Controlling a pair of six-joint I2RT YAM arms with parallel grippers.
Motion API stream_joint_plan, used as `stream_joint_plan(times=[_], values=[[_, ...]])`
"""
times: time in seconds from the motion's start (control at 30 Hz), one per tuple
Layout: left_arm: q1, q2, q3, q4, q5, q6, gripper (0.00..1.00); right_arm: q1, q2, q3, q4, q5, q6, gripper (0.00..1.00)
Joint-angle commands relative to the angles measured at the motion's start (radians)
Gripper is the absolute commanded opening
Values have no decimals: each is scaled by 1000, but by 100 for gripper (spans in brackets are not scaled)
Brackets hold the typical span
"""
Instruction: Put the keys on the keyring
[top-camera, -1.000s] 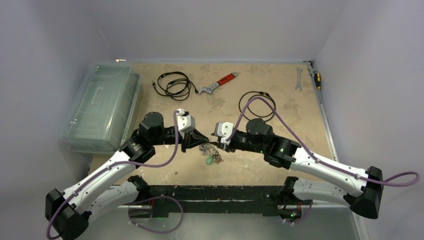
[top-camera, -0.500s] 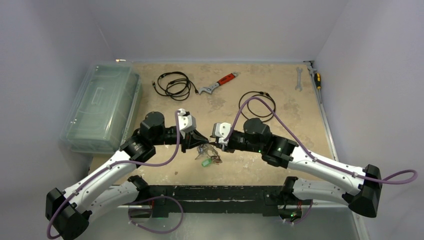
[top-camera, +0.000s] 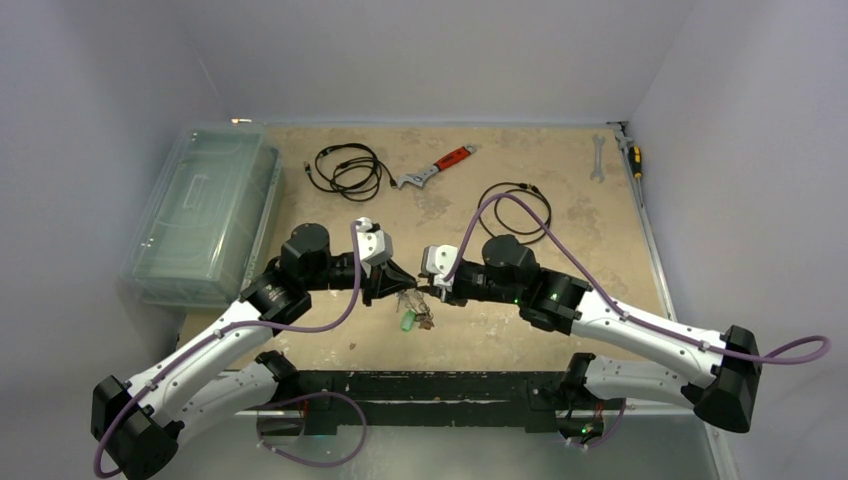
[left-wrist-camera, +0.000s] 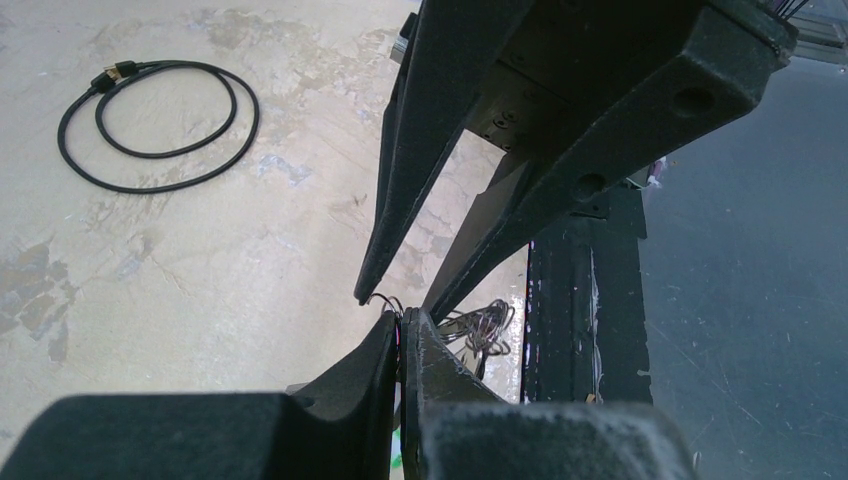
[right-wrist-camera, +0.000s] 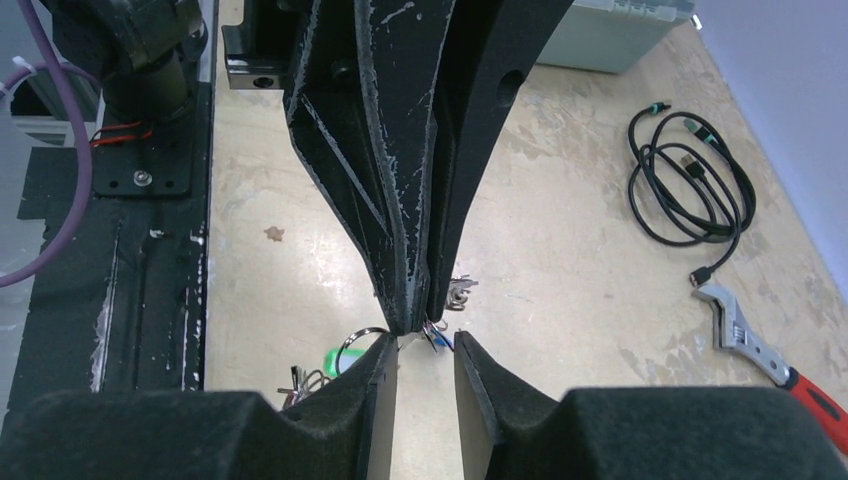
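Observation:
My left gripper (top-camera: 399, 286) is shut on the keyring (right-wrist-camera: 351, 344). The ring is a thin grey wire loop, and a short arc of it (left-wrist-camera: 385, 300) pokes out past the left fingertips. Below the ring hangs a bunch of keys (top-camera: 419, 312) with a green tag (top-camera: 408, 323). My right gripper (top-camera: 426, 291) meets the left one tip to tip. In the right wrist view the right gripper (right-wrist-camera: 424, 345) is open, with a small blue-headed key (right-wrist-camera: 440, 338) at the mouth of its jaws. I cannot tell whether either finger touches that key. More keys (right-wrist-camera: 300, 378) dangle lower left.
A clear plastic box (top-camera: 205, 210) stands at the left. Two black cable coils (top-camera: 345, 168) (top-camera: 515, 205) and a red-handled wrench (top-camera: 438, 168) lie farther back. A spanner (top-camera: 597, 158) and a screwdriver (top-camera: 632, 155) lie at the far right edge. A black rail (top-camera: 430, 385) runs along the near edge.
The right arm has slid left toward the left gripper, and its jaws have narrowed a little. The key bunch has shifted slightly left. The left gripper has stayed shut.

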Motion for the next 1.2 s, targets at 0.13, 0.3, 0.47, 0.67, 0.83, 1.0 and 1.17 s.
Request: stream_joint_plan(times=[0.13,0.3,0.47,0.67,0.83,1.0,1.17], values=[[-16,-4,45,112,95,-9,0,0,30,57,80,-29,11,24],[-17,0,45,111,101,-9,0,0,26,57,89,-17,15,8],[-18,0,47,112,96,-9,0,0,16,48,95,-2,24,0],[-17,-14,49,112,66,-9,10,0,-29,21,142,11,30,0],[-18,-11,49,113,58,-10,13,0,-47,8,148,22,39,0],[-18,-9,53,109,48,-9,15,0,-66,-4,159,29,45,0],[-17,-12,54,102,25,-4,16,0,-80,-8,152,41,47,0]])
